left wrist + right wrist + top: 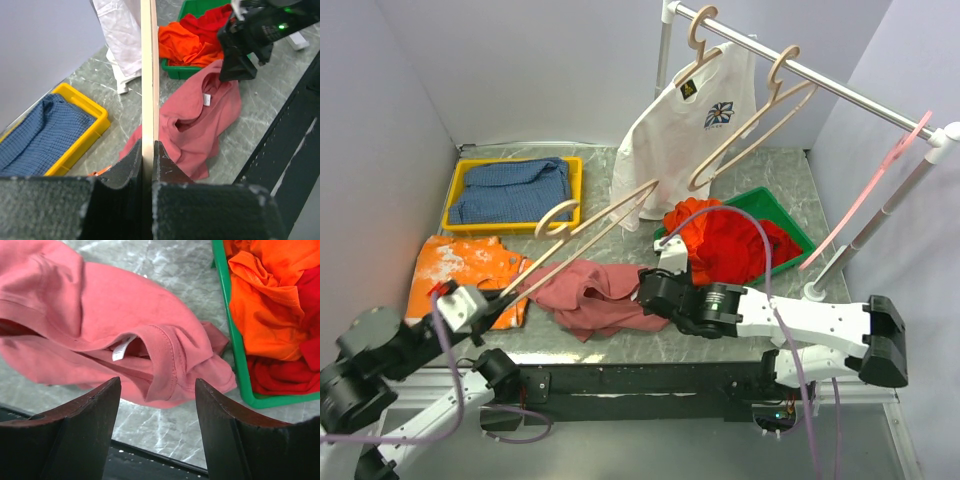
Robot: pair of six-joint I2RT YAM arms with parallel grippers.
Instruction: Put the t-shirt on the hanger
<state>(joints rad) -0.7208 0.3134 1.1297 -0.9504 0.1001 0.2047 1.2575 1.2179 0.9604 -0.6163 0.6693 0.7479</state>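
Observation:
The dusty-rose t-shirt (590,295) lies crumpled on the table near the front edge, its collar with a white label turned to the right. It also shows in the left wrist view (200,120) and the right wrist view (100,315). My left gripper (498,295) is shut on one end of the beige wooden hanger (590,228), which slants up and away over the shirt's left side. In the left wrist view the hanger's bar (149,75) runs straight out from the left gripper (148,155). My right gripper (645,290) is open and empty, just above the collar (165,360).
A yellow tray (515,158) holds blue cloth at the back left. An orange garment (460,270) lies at the left. A green bin (790,225) holds red-orange garments (720,240). The rack (820,80) carries a white t-shirt (680,130), a spare wooden hanger (760,110) and a pink hanger (870,190).

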